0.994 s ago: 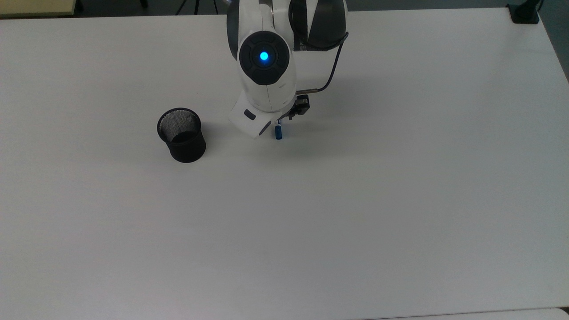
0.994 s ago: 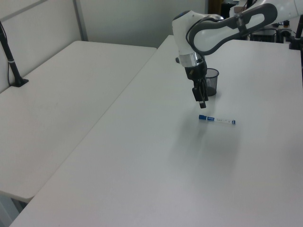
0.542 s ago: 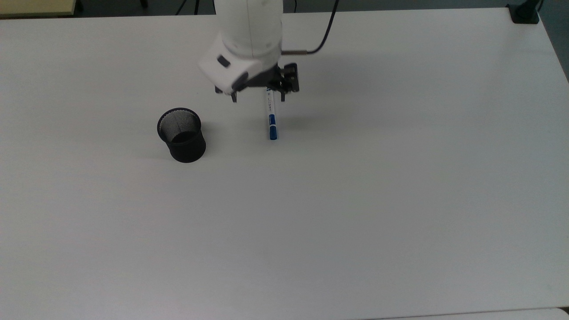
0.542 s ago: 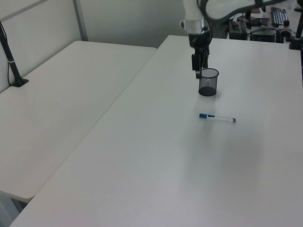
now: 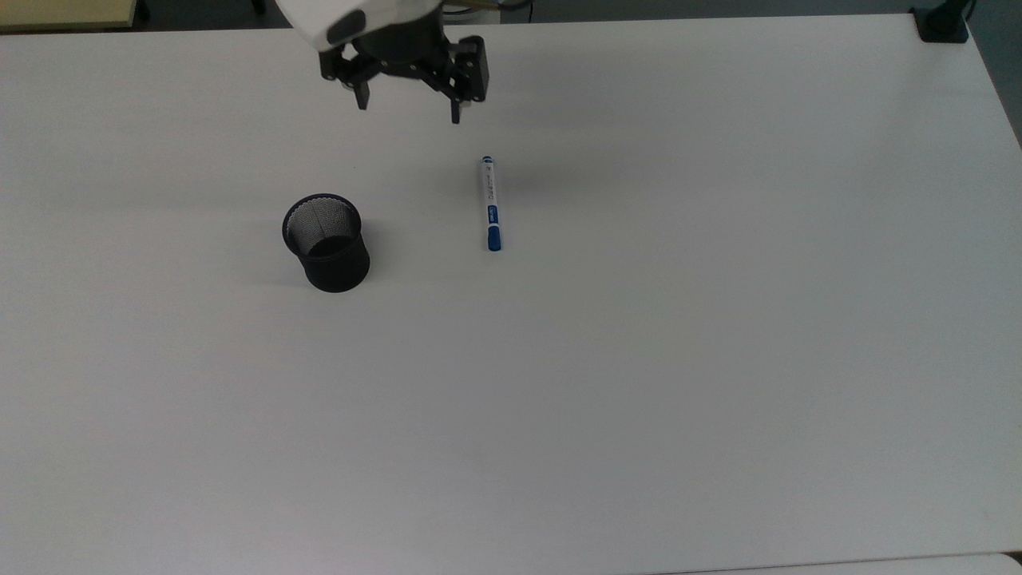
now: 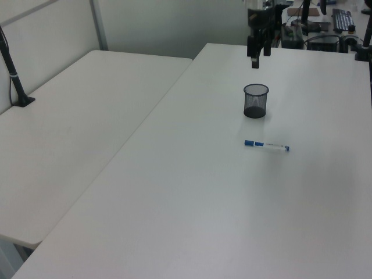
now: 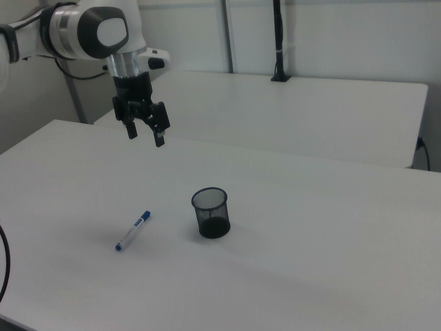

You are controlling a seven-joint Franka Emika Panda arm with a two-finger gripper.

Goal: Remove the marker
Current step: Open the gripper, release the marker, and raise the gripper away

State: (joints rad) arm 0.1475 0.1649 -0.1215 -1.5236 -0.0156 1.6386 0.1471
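The marker (image 5: 490, 204) lies flat on the white table (image 5: 639, 359), its blue cap toward the top view's bottom. A short way to the top view's left stands the black mesh cup (image 5: 326, 243), upright and with nothing in it. My gripper (image 5: 409, 110) hangs open and holds nothing, high above the table, toward the top view's top from both the cup and the marker. In the left view the gripper (image 6: 260, 55) is above and beyond the cup (image 6: 256, 100), with the marker (image 6: 266, 145) nearer. In the right view the gripper (image 7: 145, 138) hovers well above the marker (image 7: 134, 230) and cup (image 7: 210, 212).
A black clamp (image 5: 942, 24) sits at the table's corner at the top view's top right. A second white table (image 6: 70, 133) adjoins on the left view's left. A black post (image 7: 278, 41) rises from the far table in the right view.
The arm has lifted and drawn back toward the top view's top left, uncovering the whole marker. The marker and cup have stayed where they were.
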